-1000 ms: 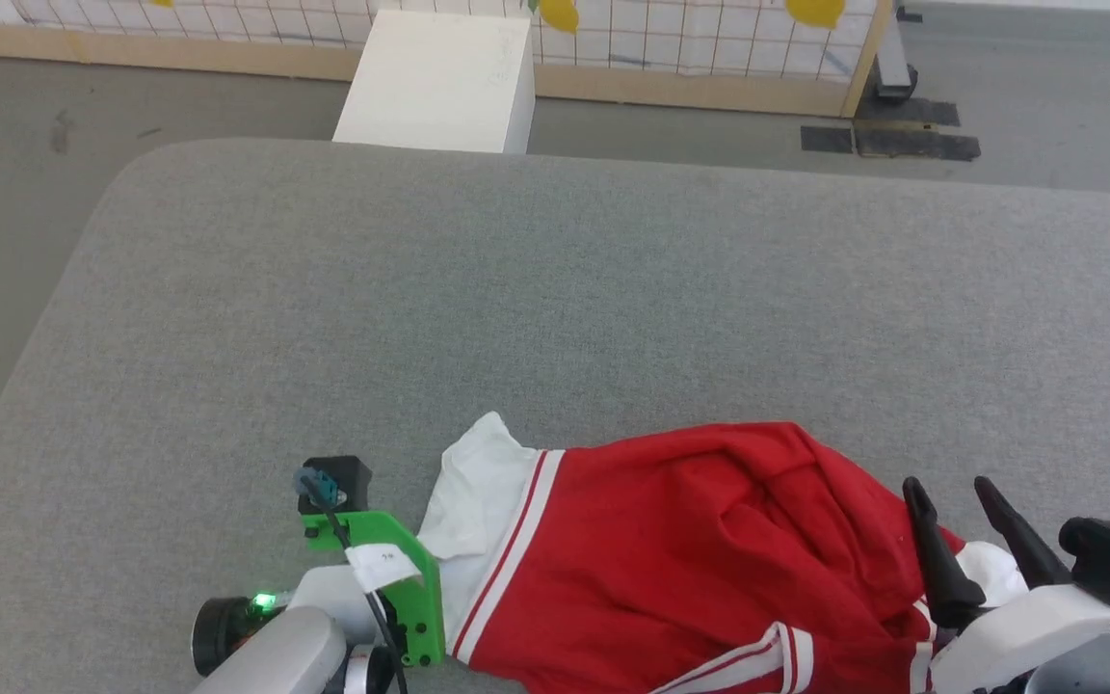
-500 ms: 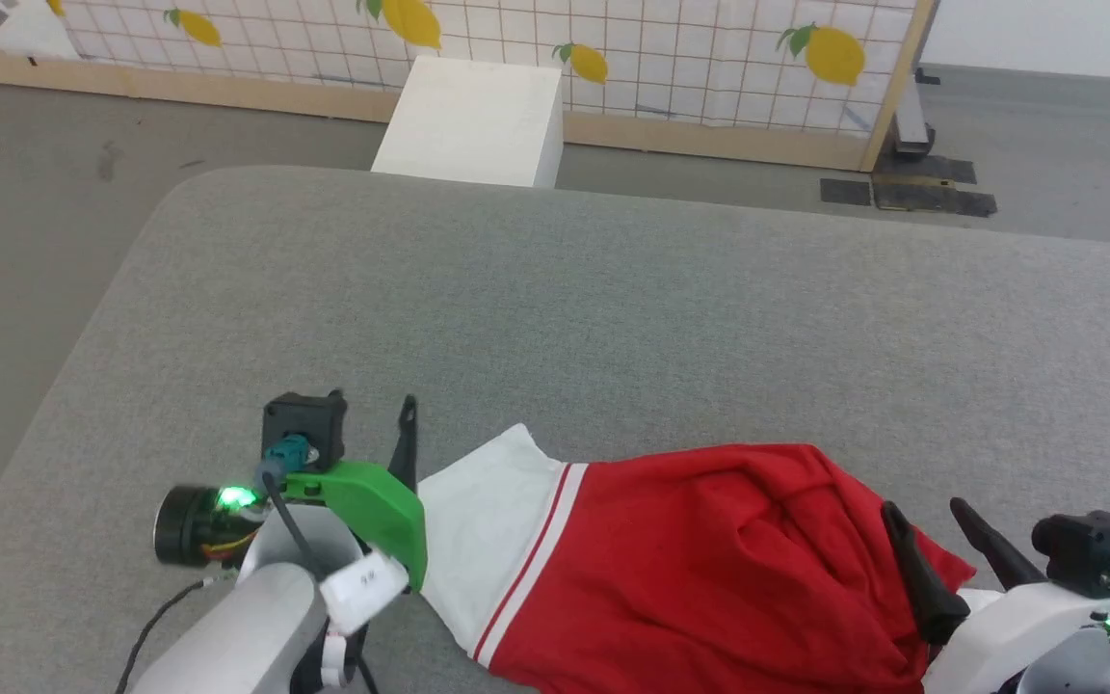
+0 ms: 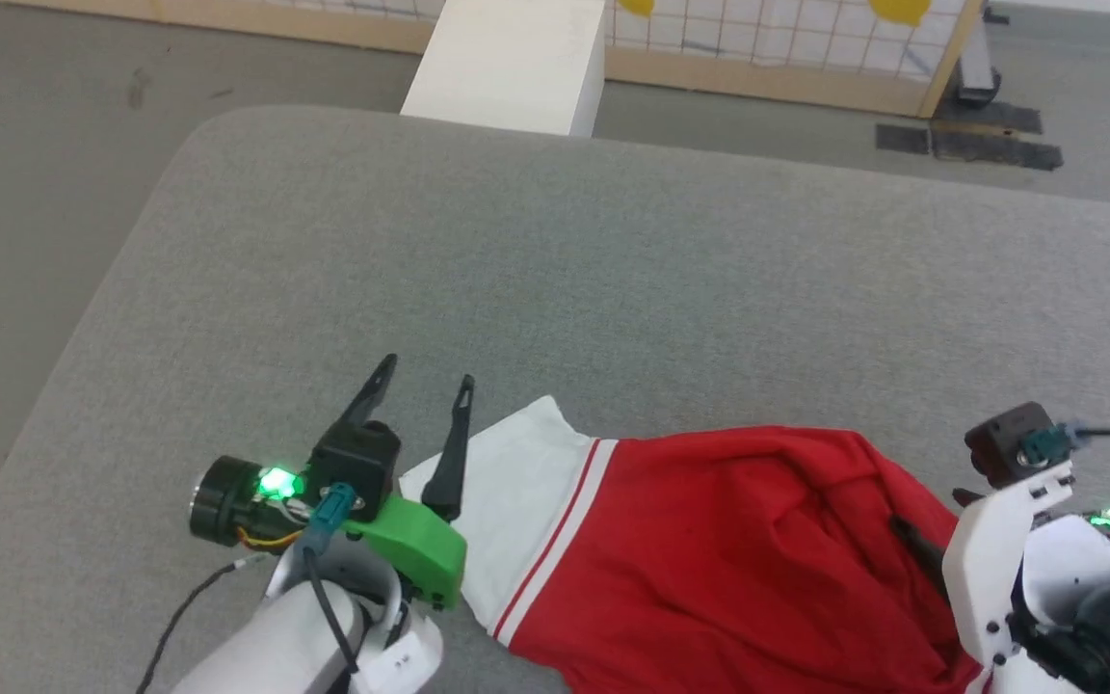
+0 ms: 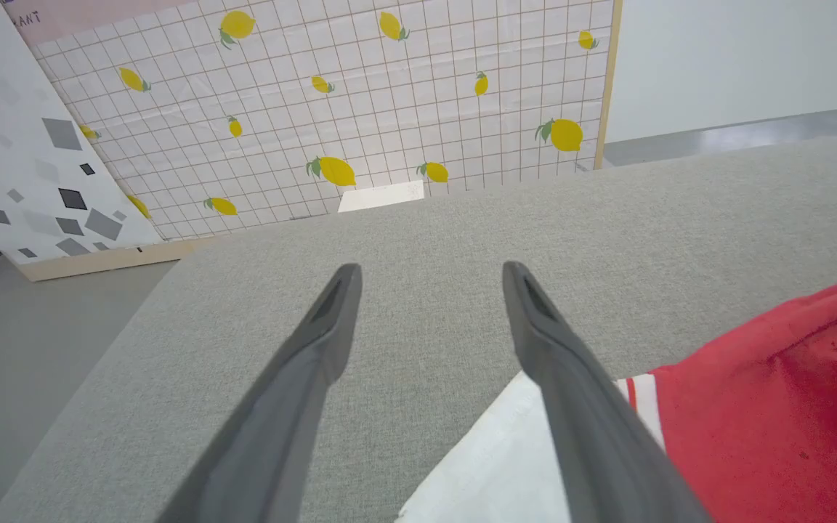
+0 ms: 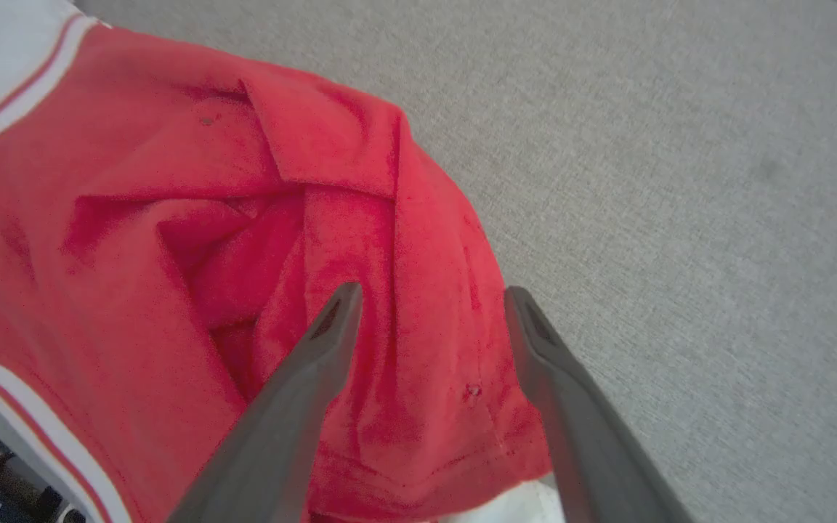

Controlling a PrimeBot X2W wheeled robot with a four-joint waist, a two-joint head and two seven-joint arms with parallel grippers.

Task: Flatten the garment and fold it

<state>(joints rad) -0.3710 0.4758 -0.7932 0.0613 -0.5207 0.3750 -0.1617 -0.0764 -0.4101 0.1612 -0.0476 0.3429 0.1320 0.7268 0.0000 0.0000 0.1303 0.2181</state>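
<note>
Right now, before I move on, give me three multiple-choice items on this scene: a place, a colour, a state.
1. Where on the grey table does the garment lie?
A) far edge
B) near edge, by the robot
C) left corner

2. The sleeve beside the left gripper is:
A) black
B) blue
C) white

3. The left gripper is:
A) open, holding nothing
B) shut on the sleeve
C) shut on the hem

1 B: the head view shows it at the near edge.
2 C: the sleeve is white with red-striped trim.
3 A: its fingers stand apart with bare table between them.
</note>
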